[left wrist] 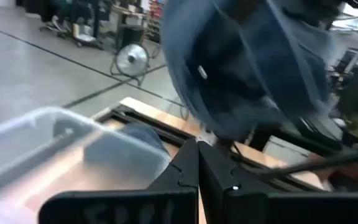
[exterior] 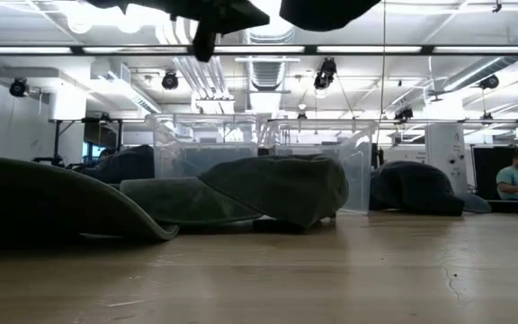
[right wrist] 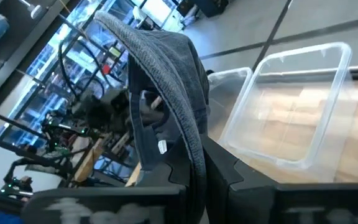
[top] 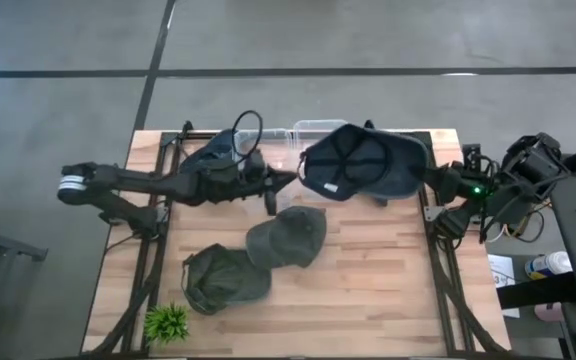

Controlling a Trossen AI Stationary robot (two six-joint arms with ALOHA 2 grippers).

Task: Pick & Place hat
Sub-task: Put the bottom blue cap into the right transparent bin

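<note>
I have the dark blue hat (top: 360,163) in the air above the clear bins (top: 313,135) at the far edge of the surface (top: 368,290), my right gripper (top: 430,178) clamped on one side of it and my left gripper (top: 290,180) shut and empty just short of the opposite edge. If my right gripper loosens, I judge the fabric could slip free and the hat fall outside a bin. I count five hats: this one, two green hats (top: 286,238) on the surface, another blue hat (top: 213,152) at the far left, one more at the far right; plus two bins and one small plant (top: 166,322).
</note>
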